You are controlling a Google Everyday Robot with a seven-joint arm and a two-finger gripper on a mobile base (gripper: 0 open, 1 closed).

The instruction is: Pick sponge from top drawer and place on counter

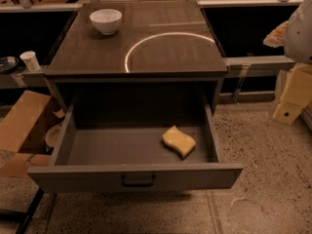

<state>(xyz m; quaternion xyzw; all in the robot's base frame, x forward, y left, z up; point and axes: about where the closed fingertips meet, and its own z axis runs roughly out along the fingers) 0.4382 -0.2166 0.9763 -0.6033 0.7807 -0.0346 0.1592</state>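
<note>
The pale-yellow sponge (179, 141) lies flat on the floor of the top drawer (136, 176), at its right side near the right wall. The grey drawer is pulled fully open, with its dark bar handle at the centre of the front panel. The dark brown counter (97, 52) above it carries a thin white circle arc. My gripper (291, 99) hangs at the right edge of the view, right of the cabinet and over the floor, well apart from the sponge and the drawer.
A white bowl (106, 20) stands at the counter's back left. A paper cup (30, 60) stands on a ledge to the left. Cardboard boxes (22, 126) sit on the floor left of the drawer. Speckled floor (263, 179) lies to the right and in front.
</note>
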